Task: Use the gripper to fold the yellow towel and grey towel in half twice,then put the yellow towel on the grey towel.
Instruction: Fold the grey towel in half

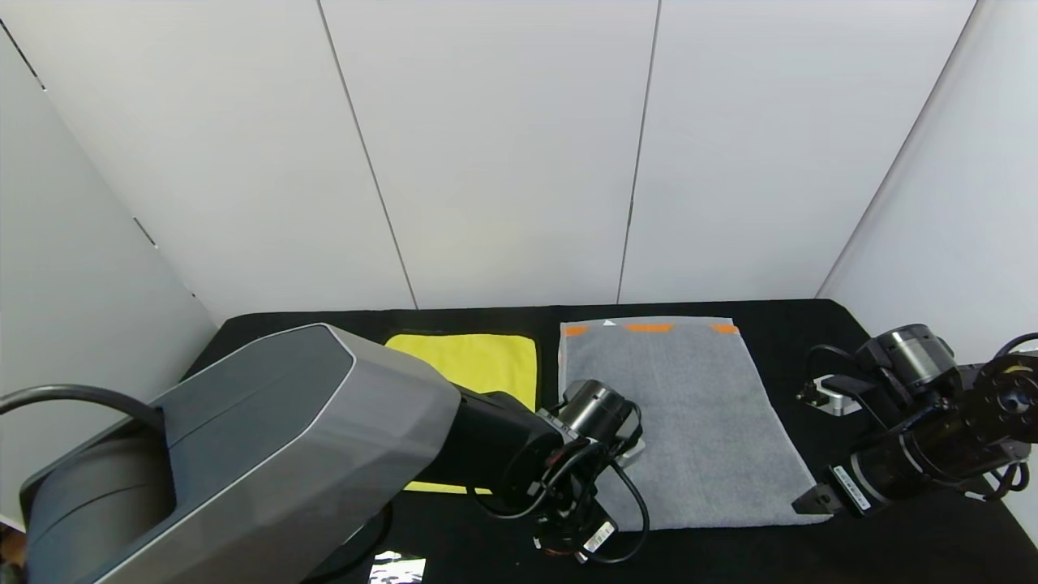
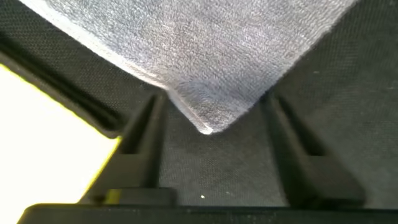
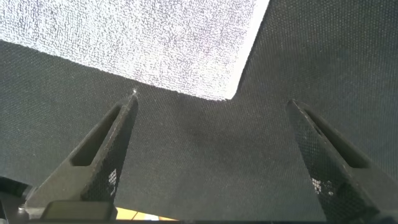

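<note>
Left gripper (image 2: 211,155) is down at the near-left corner of the grey towel (image 1: 689,422). In the left wrist view that corner pokes in between the two fingers (image 2: 140,146); the jaws sit on either side of it with a gap showing, not clamped, so the corner isn't gripped. From the head view the gripper itself is hidden under its wrist and cabling, low on the black tabletop (image 1: 892,543).

Right gripper (image 3: 211,149) is at the near-right corner of the same towel, jaws spread wide, holding nothing. The right wrist view shows the corner lying flat just beyond the fingertips (image 3: 127,109); one tip sits at the towel's edge, the other is over bare black cloth. Can't tell if that tip touches the fabric.

The grey towel lies flat on the table in front of the robot, slightly right of centre, in one layer as far as I can see, with orange markings along its far edge.

The yellow towel (image 1: 478,361) lies flat just left of the grey one, a thin strip of black table between them. Its near part is covered by the left arm; a sliver shows below the arm. Dark trim runs along its edges.

White wall panels (image 1: 503,146) stand behind the table.
</note>
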{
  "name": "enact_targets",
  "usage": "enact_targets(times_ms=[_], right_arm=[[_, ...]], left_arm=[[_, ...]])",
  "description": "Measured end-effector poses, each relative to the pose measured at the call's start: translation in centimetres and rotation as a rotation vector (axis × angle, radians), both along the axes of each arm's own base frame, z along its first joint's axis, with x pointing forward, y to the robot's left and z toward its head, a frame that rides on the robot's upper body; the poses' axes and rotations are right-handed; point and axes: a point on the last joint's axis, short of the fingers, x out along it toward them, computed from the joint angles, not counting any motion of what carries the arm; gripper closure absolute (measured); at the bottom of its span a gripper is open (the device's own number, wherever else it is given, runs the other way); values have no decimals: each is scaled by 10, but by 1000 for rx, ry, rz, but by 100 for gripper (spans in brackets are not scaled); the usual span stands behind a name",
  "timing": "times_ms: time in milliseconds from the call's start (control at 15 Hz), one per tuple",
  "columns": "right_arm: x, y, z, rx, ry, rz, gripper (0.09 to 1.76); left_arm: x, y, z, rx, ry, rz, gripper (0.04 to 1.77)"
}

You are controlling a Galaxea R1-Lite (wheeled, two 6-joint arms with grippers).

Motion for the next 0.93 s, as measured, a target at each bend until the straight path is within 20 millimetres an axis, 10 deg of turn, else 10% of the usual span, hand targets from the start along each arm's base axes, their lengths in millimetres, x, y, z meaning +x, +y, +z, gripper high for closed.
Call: enact_targets(times_ms=[133,267,933], right_arm=[[0,0,0,0,0,0,14],[0,0,0,0,0,0,14],[3,1,-4,-1,13,6,14]], left_arm=[[0,-1,-1,5,-4,2,104],[1,0,-1,5,-7,6,169],[-1,3,7,6,-6,4,169]])
